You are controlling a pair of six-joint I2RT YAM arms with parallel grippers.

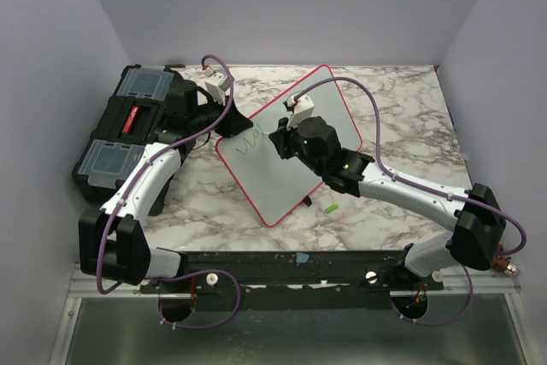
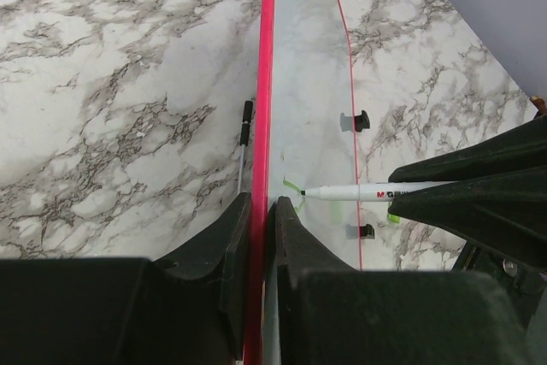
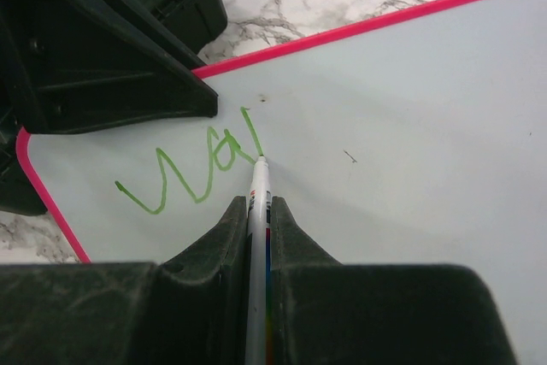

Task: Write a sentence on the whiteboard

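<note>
Marble table (image 1: 410, 117): the sentence (image 3: 192, 173) reads clearly only from the right wrist.

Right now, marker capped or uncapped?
Uncapped: the marker shows a bare tip touching the whiteboard at the end of the green lettering, gripped in the right pincer.

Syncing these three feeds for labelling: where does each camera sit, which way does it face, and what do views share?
Top external: above and behind the bases, looking down on table, toolbox, whiteboard; left arm and right arm show.
Left wrist: on the left wrist, looking along the whiteboard's edge; left gripper clamps its rim.
Right wrist: on the right wrist, looking down at the green lettering; right gripper holds the marker.
Shared: both wrist views show marker and whiteboard.
</note>
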